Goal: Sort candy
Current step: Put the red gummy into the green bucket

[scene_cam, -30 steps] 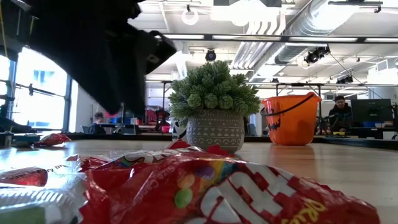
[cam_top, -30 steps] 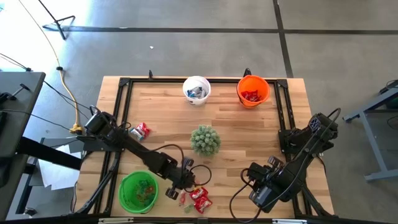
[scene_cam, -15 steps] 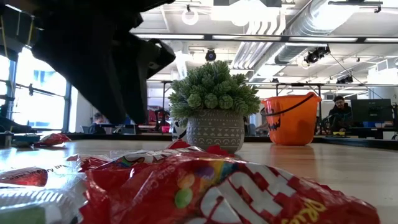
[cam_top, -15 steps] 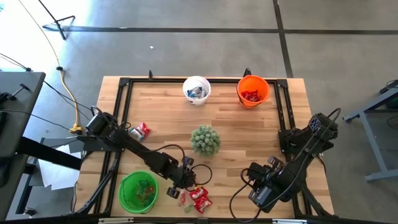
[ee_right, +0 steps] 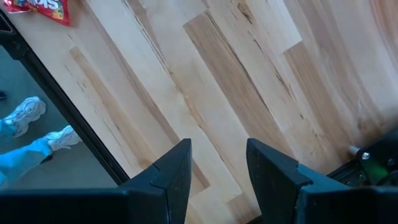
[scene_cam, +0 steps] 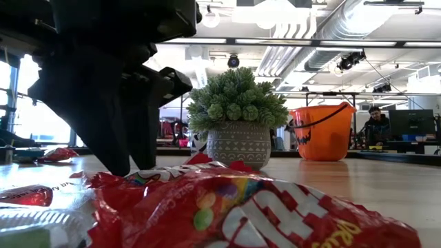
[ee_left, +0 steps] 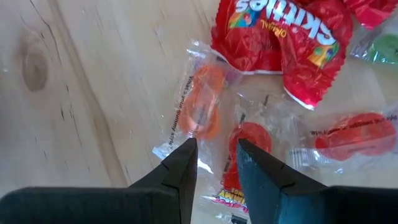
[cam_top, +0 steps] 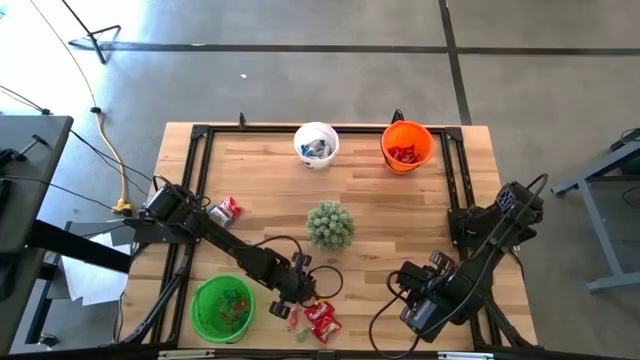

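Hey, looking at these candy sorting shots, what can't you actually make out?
- What the left gripper touches: wrist view shows open fingers over clear-wrapped candies, contact unclear.
- Green bucket contents: high view, too small to tell.
- White bucket: low view, hidden behind the plant.
- Red packet: right wrist view, cut by the edge.

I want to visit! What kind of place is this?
Probably a robot lab or workshop: bare ceiling ducts overhead, a person at a computer monitor behind, and a wooden table standing on bare concrete.
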You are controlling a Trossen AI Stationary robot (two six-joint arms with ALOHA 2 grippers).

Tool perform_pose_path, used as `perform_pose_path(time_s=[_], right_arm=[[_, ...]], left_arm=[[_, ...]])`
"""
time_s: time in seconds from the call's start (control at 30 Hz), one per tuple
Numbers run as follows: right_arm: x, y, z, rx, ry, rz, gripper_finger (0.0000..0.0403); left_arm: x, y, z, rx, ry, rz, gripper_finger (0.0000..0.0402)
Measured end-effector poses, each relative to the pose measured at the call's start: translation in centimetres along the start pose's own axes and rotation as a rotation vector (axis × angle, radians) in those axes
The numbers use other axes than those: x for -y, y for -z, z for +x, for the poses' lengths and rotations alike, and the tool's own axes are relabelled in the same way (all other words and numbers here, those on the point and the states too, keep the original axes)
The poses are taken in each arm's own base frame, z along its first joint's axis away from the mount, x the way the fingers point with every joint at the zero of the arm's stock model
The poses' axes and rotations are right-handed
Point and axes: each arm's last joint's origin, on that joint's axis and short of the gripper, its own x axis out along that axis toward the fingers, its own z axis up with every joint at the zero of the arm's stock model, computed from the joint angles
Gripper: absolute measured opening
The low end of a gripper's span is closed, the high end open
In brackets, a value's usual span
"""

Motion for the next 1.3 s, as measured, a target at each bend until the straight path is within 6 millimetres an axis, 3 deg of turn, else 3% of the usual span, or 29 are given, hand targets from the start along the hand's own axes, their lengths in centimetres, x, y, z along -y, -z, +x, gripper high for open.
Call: perform_pose_path(time_s=[0.8, 1.1, 1.3], right_arm=[[0.0, -0.1, 0.0, 0.021, 0.005, -0.003, 0.0149], [0.0, -0.1, 0.0, 0.022, 0.002, 0.000, 0.0149], [-0.2, -0.2, 0.0, 0.026, -0.020, 0.012, 0.0149]], left_arm=[[0.2, 0.2, -0.1, -0.029, 0.055, -0.073, 0.0097], [1.1, -2.7, -2.1, 0.065, 0.111, -0.015, 0.0097], [2.7, -1.2, -2.0, -0.078, 0.133, 0.042, 0.0097]])
